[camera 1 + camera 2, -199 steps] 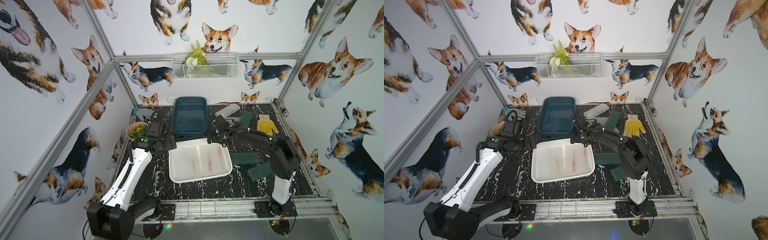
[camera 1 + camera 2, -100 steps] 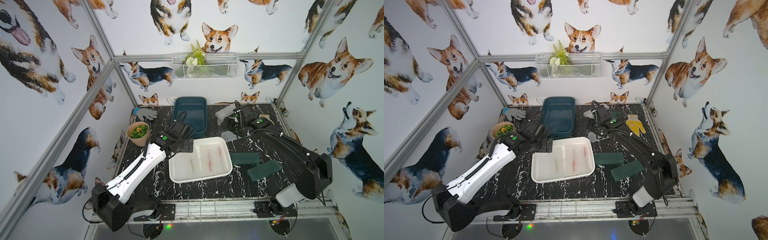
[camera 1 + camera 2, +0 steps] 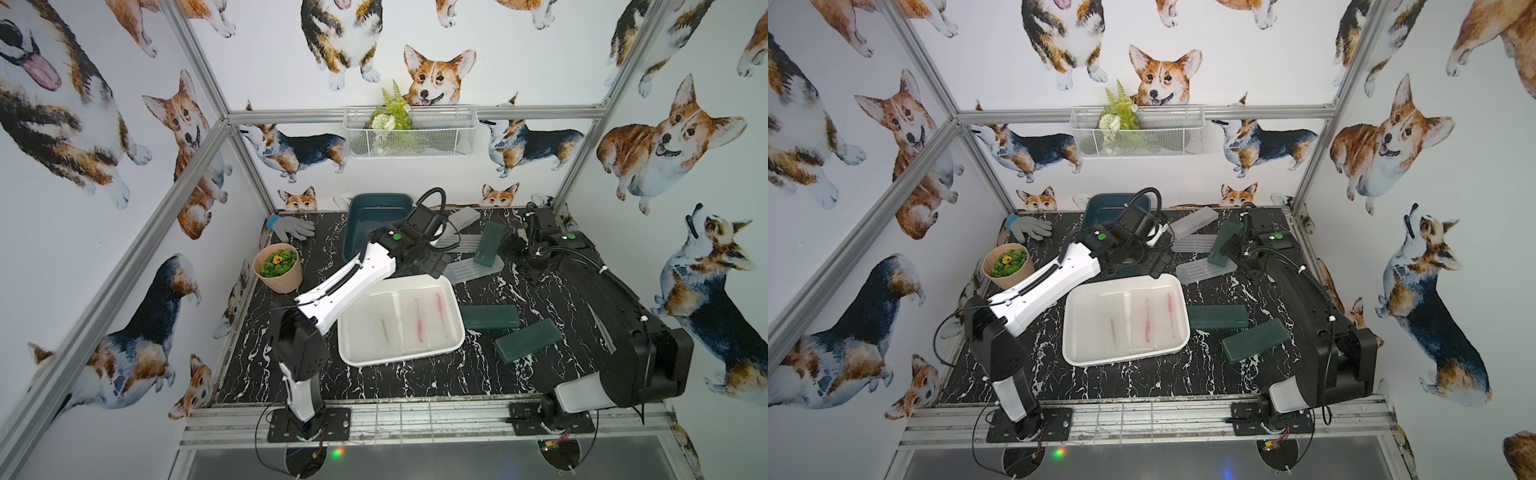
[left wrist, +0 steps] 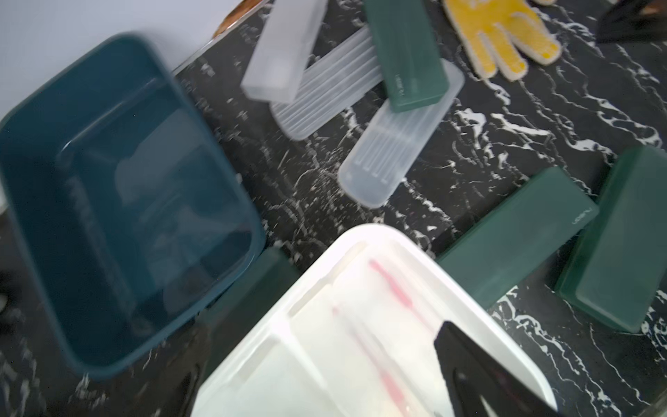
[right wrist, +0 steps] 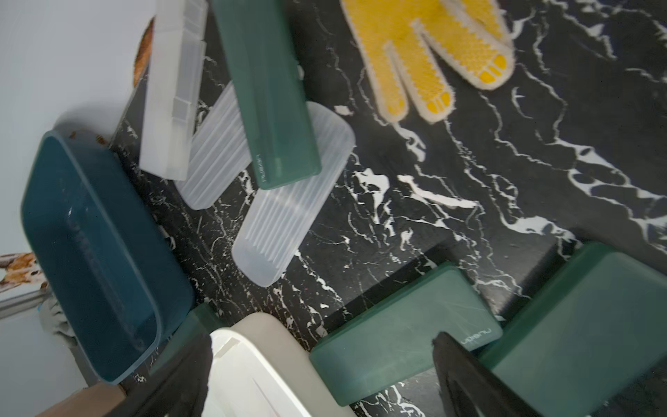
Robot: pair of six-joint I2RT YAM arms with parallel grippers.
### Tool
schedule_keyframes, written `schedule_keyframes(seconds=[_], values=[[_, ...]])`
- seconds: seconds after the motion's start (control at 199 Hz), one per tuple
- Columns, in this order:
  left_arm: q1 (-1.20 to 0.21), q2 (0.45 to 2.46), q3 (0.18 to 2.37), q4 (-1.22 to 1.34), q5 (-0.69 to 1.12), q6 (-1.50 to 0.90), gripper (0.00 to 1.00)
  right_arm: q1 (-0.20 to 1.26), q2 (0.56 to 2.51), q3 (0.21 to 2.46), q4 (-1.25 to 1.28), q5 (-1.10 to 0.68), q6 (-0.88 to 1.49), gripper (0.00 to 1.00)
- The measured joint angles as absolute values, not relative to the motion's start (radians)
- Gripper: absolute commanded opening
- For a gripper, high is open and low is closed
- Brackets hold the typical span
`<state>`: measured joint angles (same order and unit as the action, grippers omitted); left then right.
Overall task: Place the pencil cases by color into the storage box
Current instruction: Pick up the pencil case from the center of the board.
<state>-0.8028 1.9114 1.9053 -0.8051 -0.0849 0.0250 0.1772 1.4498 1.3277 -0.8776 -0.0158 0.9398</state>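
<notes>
The left tool (image 3: pixel 436 262), spread wide and empty, hovers over the far rim of the white tray (image 3: pixel 357 332), where ribbed frosted pencil cases (image 3: pixel 419 320) lie flat. The right tool (image 3: pixel 512 249), equally wide, hangs beside a smooth dark green case (image 3: pixel 490 245) propped across frosted ones, likely bound for the teal bin (image 3: pixel 361 232).

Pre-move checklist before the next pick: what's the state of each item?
1. Left tool open and empty: ok.
2. Right tool open and empty: ok.
3. White tray holds only translucent cases: ok.
4. Teal bin empty: ok, though the view is blurred.
5. Rear green case free to lift: ok, it lies on top of two loose translucent cases.
6. Wedged green case between bin and tray reachable: cannot tell, mostly hidden.
</notes>
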Motion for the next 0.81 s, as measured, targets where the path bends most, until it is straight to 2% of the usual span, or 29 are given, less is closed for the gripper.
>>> schedule_keyframes(seconds=[0.17,0.306,0.637,0.807], values=[[-0.812,2.119,2.092,-0.743,-0.006,0.092,1.0,0.113,1.436,1.315,-0.912,-0.085,0.874,0.96],[-0.84,2.257,2.17,-0.699,0.019,0.125,1.0,0.128,1.434,1.328,-0.946,-0.109,0.8,0.96],[-0.849,2.381,2.097,-0.519,-0.059,0.221,1.0,0.174,1.364,1.261,-0.937,-0.09,0.724,0.97],[-0.841,2.464,2.167,-0.501,-0.065,0.318,1.0,0.15,1.299,1.181,-0.899,-0.113,0.726,0.97]])
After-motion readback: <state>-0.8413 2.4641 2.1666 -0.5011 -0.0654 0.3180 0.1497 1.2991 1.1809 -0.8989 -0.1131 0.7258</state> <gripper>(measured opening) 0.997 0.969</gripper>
